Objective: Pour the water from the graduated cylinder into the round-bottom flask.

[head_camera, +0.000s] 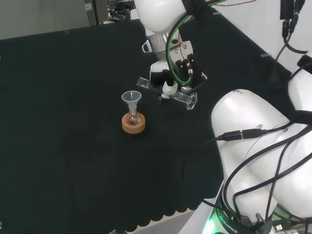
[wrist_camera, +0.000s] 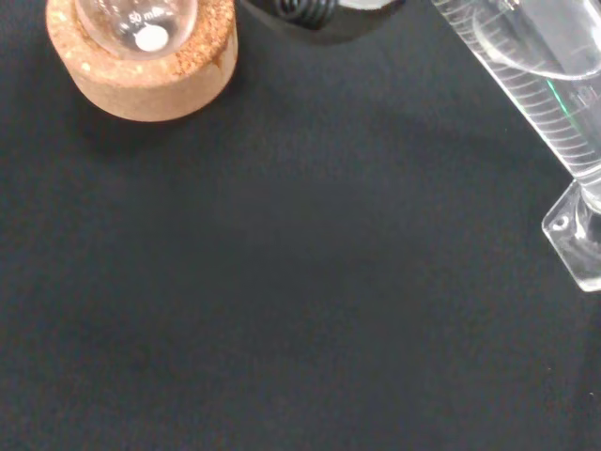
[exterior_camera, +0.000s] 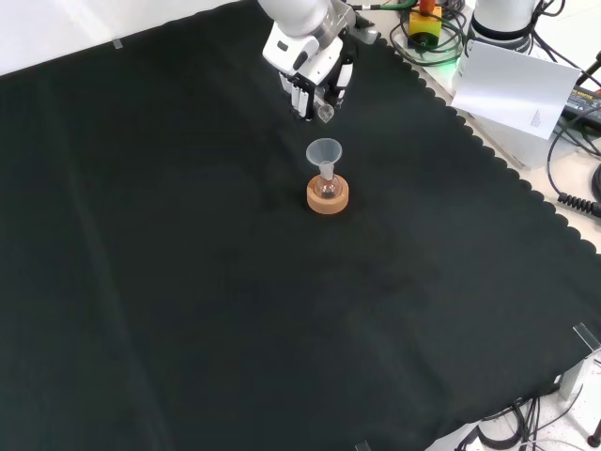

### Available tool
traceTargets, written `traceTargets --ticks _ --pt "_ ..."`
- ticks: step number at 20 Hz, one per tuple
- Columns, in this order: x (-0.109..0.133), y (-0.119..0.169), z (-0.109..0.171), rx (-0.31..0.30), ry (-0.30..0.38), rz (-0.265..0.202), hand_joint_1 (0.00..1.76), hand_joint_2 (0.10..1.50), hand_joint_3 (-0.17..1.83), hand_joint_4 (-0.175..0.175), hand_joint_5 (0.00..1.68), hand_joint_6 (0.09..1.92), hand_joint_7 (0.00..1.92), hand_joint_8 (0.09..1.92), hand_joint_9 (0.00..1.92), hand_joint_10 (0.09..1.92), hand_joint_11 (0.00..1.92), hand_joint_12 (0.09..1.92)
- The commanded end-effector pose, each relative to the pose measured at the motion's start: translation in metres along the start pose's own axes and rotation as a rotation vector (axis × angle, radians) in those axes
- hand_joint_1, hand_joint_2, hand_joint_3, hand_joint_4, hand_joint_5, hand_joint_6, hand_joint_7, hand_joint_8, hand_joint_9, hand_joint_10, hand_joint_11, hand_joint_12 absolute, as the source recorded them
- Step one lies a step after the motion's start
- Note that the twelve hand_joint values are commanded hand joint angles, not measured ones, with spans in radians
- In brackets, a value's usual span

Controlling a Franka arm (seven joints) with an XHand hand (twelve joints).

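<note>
A small round-bottom flask (head_camera: pixel 132 117) sits on a cork ring (head_camera: pixel 133 125) near the middle of the cloth, with a clear funnel (head_camera: pixel 131 99) in its neck. The hand (head_camera: pixel 170 87) is shut on the clear graduated cylinder (head_camera: pixel 183 97), which lies tilted almost flat above the cloth. In the head view its mouth points left, up and to the right of the funnel, and its base is at the right. From the front, the hand (exterior_camera: pixel 315 80) and the cylinder (exterior_camera: pixel 325 113) hang just behind the funnel (exterior_camera: pixel 325 152). Close up, the cylinder (wrist_camera: pixel 540 85) shows a liquid line; the flask (wrist_camera: pixel 136 23) rests in its ring (wrist_camera: pixel 150 70).
The arm's big white links (head_camera: pixel 253 146) stand at the right of the head view. In the front view a white box (exterior_camera: pixel 512 89) and cables lie off the cloth's scalloped edge at the upper right. Black cloth (exterior_camera: pixel 235 310) spreads wide around the flask.
</note>
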State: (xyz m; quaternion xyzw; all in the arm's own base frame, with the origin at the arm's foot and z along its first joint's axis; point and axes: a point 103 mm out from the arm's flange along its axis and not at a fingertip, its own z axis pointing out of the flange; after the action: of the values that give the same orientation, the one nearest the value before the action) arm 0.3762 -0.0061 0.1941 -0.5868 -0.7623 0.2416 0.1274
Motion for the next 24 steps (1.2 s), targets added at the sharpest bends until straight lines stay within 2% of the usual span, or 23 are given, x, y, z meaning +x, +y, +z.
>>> traceTargets --ticks 1,13,21,24 --pt "-0.002 0.004 -0.004 0.064 -0.083 0.06 1.25 1.05 -0.01 0.035 1.13 0.83 1.14 0.72 1.44 0.09 1.23 0.74" --pt "0.012 0.004 -0.015 0.144 -0.233 0.094 1.25 1.05 -0.01 0.038 1.13 0.83 1.15 0.71 1.45 0.09 1.24 0.74" --pt "0.022 0.008 -0.021 0.224 -0.304 0.149 1.25 1.05 -0.01 0.039 1.13 0.82 1.15 0.71 1.45 0.09 1.24 0.74" --pt "0.022 0.008 -0.023 0.236 -0.327 0.169 1.25 1.05 -0.01 0.039 1.13 0.82 1.15 0.71 1.45 0.09 1.24 0.74"
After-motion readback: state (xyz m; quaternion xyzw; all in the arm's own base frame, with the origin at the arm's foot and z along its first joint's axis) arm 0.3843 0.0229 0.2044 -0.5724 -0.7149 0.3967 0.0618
